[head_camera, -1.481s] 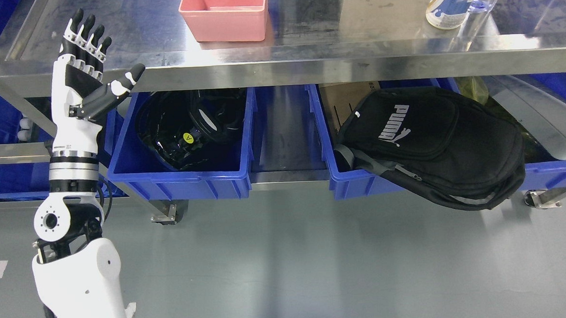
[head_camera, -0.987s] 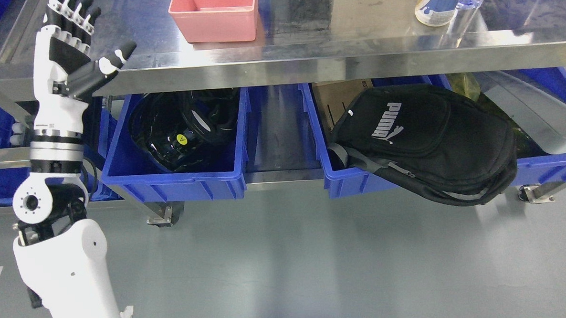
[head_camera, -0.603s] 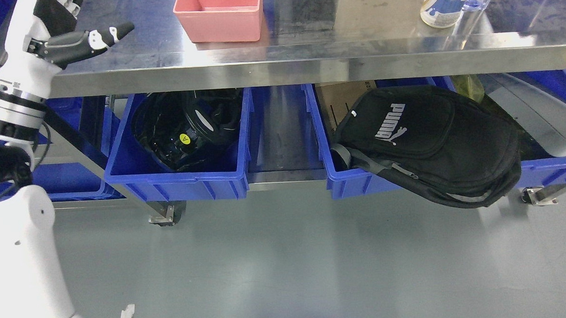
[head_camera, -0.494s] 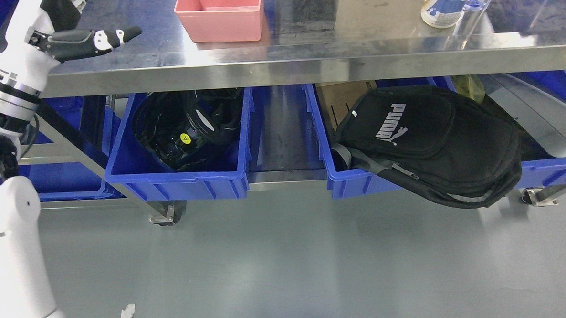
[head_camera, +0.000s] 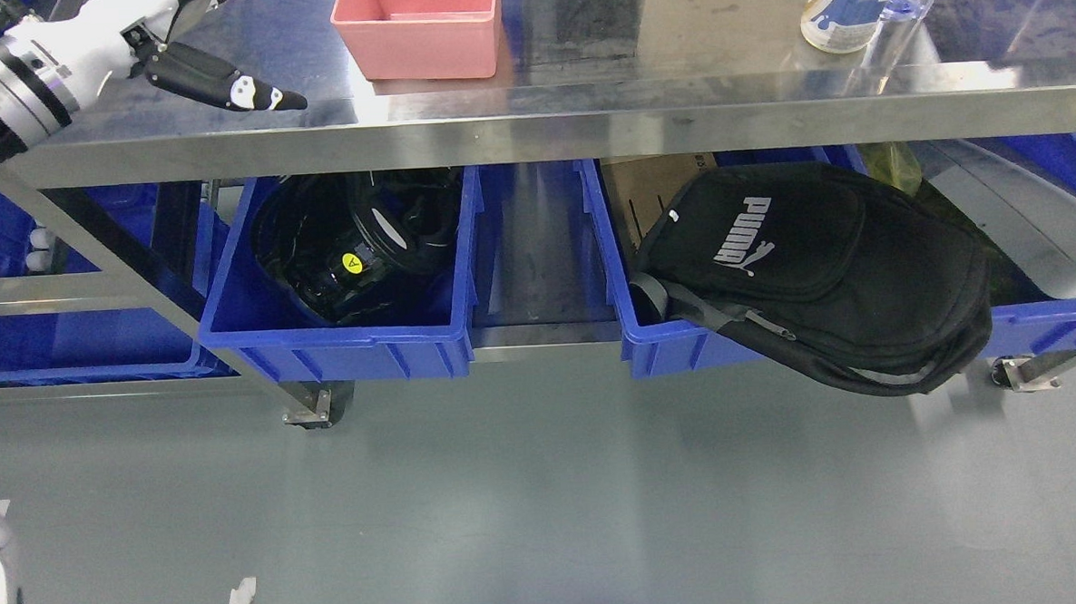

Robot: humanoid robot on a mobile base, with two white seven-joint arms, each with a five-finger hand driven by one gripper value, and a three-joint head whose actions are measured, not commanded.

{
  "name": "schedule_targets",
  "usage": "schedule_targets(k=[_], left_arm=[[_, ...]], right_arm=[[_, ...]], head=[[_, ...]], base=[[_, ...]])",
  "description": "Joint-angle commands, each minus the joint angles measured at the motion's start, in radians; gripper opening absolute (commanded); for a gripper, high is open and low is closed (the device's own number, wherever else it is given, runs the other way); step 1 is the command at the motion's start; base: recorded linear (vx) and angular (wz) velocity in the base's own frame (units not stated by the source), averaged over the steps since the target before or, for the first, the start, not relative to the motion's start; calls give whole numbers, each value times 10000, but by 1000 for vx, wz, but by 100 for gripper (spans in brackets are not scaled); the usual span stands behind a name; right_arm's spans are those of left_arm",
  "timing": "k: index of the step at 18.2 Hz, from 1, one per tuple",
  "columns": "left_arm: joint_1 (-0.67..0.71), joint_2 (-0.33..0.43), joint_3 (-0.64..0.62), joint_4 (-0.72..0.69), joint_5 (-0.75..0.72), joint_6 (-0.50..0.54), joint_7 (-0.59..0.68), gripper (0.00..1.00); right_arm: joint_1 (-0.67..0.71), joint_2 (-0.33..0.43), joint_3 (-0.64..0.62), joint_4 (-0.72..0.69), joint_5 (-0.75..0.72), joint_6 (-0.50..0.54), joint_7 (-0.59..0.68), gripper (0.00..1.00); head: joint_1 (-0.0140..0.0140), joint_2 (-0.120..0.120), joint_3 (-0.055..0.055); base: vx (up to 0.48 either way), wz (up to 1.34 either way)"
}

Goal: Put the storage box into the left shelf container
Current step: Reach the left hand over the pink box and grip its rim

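The pink storage box [head_camera: 417, 30] stands open-topped on the steel shelf top [head_camera: 585, 127], at the upper middle. My left hand [head_camera: 218, 53] is over the shelf top at the upper left, a short way left of the box and not touching it. Its thumb [head_camera: 229, 87] points right and its other fingers run out past the top edge; it holds nothing. The left blue container [head_camera: 340, 342] sits on the lower shelf, below the box, and holds black gear with a yellow sticker. My right arm is out of view.
A second blue container [head_camera: 677, 355] at the right holds a black backpack [head_camera: 818, 272] that hangs over its front edge. A white and blue bottle [head_camera: 843, 7] stands at the upper right. More blue bins [head_camera: 86, 344] sit at the far left. Grey floor lies in front.
My left arm has risen and swung from upright beside the shelf to reach over the shelf top, with the hand now pointing right toward the pink box. The camera shifted slightly.
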Motion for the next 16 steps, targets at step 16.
schedule_targets(k=[16], left_arm=[[-3219,-2069,-4517,4499,-1803,1,-247,94]], right_arm=[[-31,-174,1,-175,-215,2,52,100]], head=[[0,0,0]], base=[[4,-1]])
